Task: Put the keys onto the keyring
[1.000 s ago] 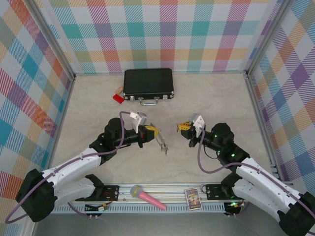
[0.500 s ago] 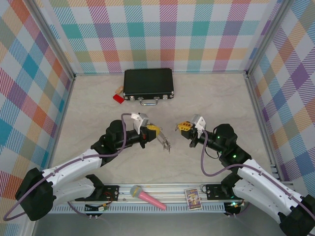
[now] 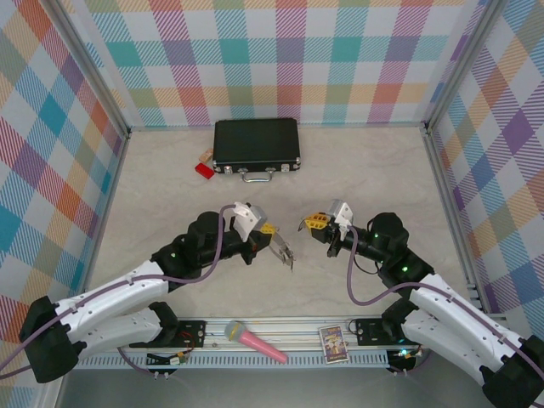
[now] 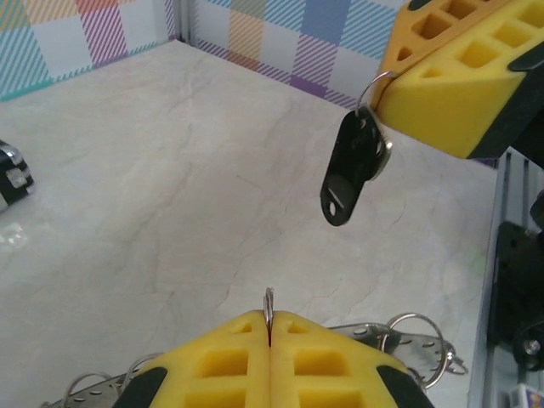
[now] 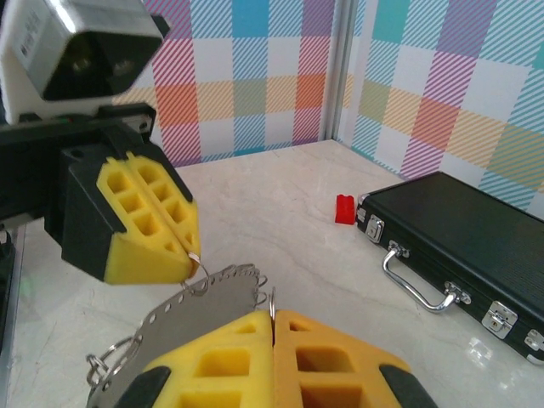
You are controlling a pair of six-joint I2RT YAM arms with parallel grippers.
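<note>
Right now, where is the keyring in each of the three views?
Top external: keyring at centre, hanging from the left gripper.
Left wrist: keyring along the bottom edge, under the yellow jaws.
Right wrist: keyring at lower left.
Shared landmark: the left gripper, shut on it.

Plaid walls (image 3: 280,59), seemingly marble tabletop (image 3: 374,170)

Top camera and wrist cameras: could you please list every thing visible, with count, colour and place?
keyring: one, grey, hanging from the left gripper
key: one, black tag, in the right gripper
case: one, black, far middle of table
block: one, red, left of the case
microphone: one, pink, near rail
small box: one, purplish, near rail
left gripper: one, yellow pads, shut on the keyring
right gripper: one, yellow pads, shut on the key
</note>
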